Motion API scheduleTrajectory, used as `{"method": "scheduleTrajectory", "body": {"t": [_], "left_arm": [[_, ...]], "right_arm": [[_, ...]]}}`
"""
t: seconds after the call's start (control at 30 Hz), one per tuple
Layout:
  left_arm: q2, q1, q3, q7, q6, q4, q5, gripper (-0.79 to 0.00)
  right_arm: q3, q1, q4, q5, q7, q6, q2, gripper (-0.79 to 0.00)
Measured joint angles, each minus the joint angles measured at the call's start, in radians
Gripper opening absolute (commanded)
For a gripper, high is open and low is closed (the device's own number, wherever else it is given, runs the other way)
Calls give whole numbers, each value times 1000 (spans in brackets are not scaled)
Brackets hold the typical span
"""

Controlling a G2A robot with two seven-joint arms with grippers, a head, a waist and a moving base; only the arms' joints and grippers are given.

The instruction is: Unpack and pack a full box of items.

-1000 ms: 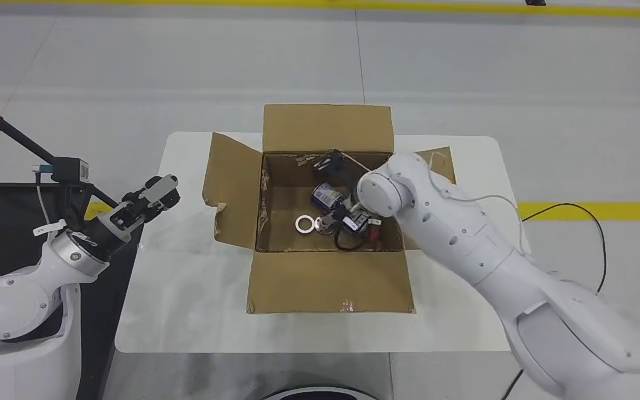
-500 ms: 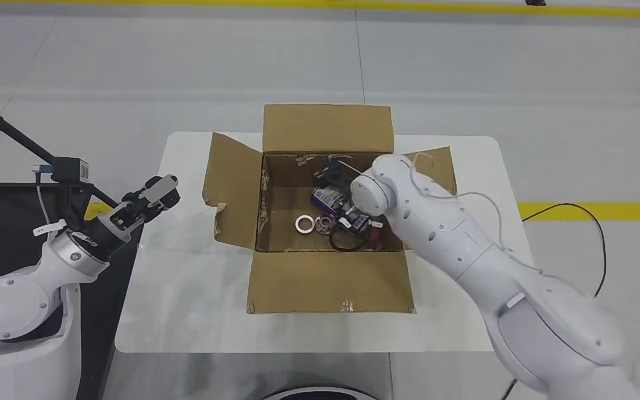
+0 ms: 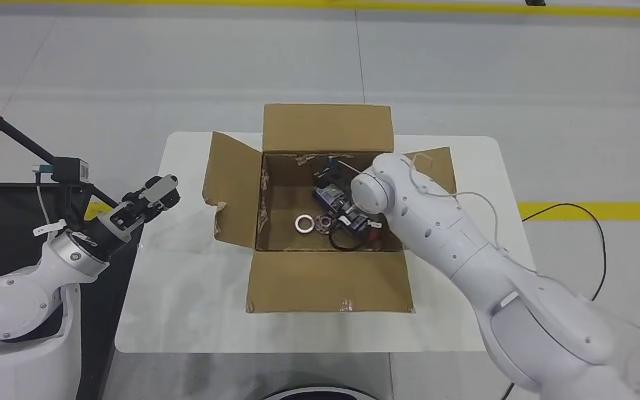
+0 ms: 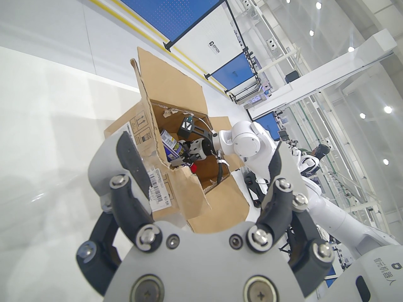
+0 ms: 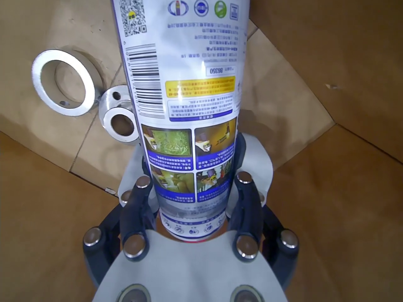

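1. A white tabletop [image 3: 190, 300] with rounded corners stands on a pale grey floor [image 3: 150, 70].
2. One yellow line [image 3: 300, 4] crosses the floor at the far edge of the top view. A second yellow line [image 3: 590, 209] lies to the right of the tabletop.
3. A thin black cable [image 3: 603, 250] loops over the floor near that second line.
4. Left of the tabletop, a small dark box [image 3: 62, 168] sits on a thin black rod beside a black surface [image 3: 20, 215].
5. In the left wrist view, blue panels [image 4: 176, 4] in black frames stand behind a yellow floor line, and round ceiling lights [image 4: 388, 109] shine overhead.

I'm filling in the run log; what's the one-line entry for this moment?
right gripper: shut on spray can inside cardboard box | left gripper: open, at table edge | box floor: metal ring, flanged collar
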Motion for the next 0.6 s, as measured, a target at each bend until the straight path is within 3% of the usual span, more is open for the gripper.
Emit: {"method": "scheduleTrajectory", "body": {"t": [0.3, 0.6], "left_arm": [[0, 0, 0, 0, 0, 0, 0, 0], [0, 0, 0, 0, 0, 0, 0, 0]], "right_arm": [[112, -21, -146, 25, 35, -41, 53, -785], [302, -135, -493, -1, 160, -31, 156, -785]]}}
